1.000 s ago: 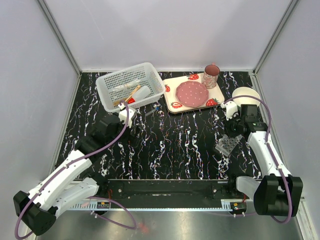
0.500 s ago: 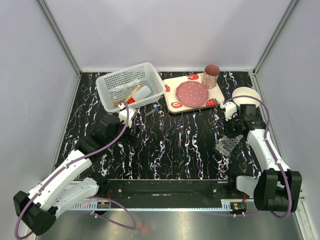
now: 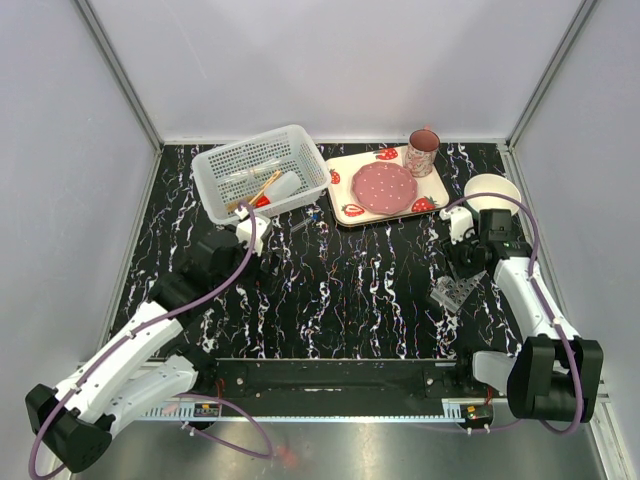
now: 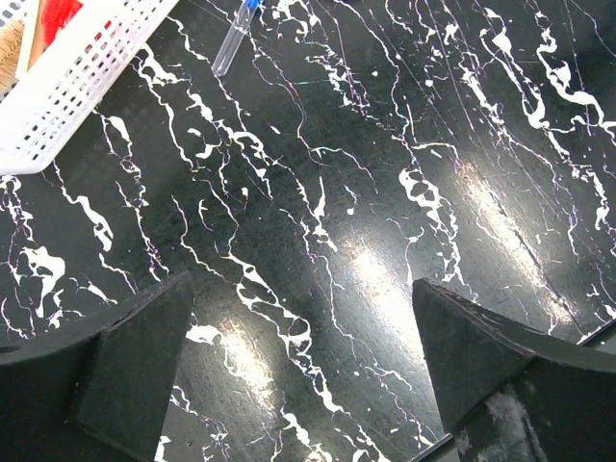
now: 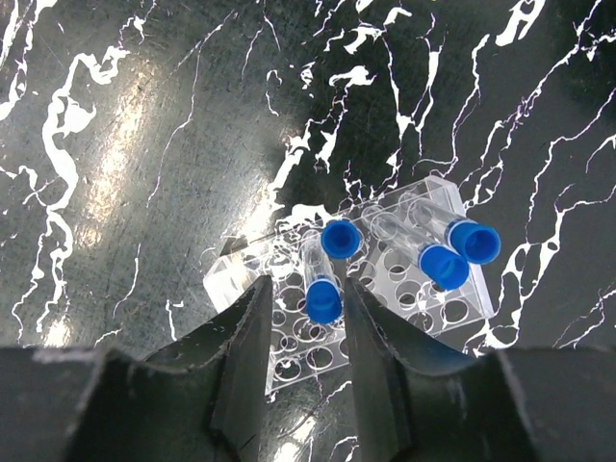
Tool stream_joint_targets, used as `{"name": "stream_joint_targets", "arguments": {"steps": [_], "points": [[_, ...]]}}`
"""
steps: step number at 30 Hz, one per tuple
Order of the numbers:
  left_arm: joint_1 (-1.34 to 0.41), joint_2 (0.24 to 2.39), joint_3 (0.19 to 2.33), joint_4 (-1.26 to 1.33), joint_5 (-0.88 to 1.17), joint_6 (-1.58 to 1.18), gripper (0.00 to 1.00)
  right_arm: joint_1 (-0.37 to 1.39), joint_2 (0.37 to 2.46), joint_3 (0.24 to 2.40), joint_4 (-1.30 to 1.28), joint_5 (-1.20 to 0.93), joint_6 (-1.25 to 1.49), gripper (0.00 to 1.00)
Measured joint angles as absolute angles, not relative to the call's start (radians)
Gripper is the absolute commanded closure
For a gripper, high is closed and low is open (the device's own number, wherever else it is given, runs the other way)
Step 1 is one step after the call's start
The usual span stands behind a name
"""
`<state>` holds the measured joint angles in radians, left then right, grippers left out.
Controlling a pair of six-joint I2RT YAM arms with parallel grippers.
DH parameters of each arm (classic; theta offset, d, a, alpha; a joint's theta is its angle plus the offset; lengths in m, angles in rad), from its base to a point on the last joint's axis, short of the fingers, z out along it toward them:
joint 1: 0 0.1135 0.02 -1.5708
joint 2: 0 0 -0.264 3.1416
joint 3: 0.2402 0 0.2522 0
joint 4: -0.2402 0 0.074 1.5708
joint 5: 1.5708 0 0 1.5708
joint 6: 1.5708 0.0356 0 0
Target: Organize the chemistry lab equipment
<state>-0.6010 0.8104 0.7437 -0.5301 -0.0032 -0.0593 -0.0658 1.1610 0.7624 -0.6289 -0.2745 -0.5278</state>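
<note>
Pink plate (image 3: 385, 187) and mug (image 3: 422, 152) on strawberry tray (image 3: 338, 192); white bowl (image 3: 492, 188) nearby.

We view the whole scene steeply from above and behind. Wrist cameras look closely downward; clear grid tube rack (image 5: 385, 298) (image 3: 455, 292) below right gripper (image 5: 305, 298) shows overhead too.

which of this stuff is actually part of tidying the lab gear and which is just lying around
Job:
- rack with blue-capped vials
- loose vial
- basket holding squeeze bottle, wooden-handled tool, tubes

Lying about:
- strawberry tray
- pink plate
- mug
- white bowl
</note>
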Motion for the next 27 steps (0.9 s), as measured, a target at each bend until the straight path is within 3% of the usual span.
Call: {"name": "stream_joint_targets", "arguments": {"steps": [6, 12, 14, 19, 24, 27], "points": [[-0.601, 0.797, 0.744, -0.53, -0.003, -0.059, 0.01, -0.067, 1.081, 0.764, -0.646, -0.274, -0.526, 0.41], [-0.59, 0.796, 0.743, -0.53, -0.023, -0.069, 0.01, -0.067, 0.959, 0.841, -0.705, -0.315, -0.53, 0.15], [-0.572, 0.793, 0.742, -0.529, -0.022, -0.076, 0.01, -0.067, 0.945, 0.879, -0.718, -0.371, -0.53, 0.02], [-0.549, 0.855, 0.744, -0.52, 0.025, -0.097, 0.01, -0.068, 0.937, 0.915, -0.744, -0.613, -0.53, 0.0], [-0.55, 1.085, 0.802, -0.518, 0.123, -0.122, 0.02, -0.073, 0.939, 0.875, -0.756, -0.783, -0.535, 0.0], [-0.56, 1.234, 0.874, -0.526, 0.127, -0.124, 0.08, -0.076, 0.938, 0.851, -0.758, -0.832, -0.535, 0.0]]}}
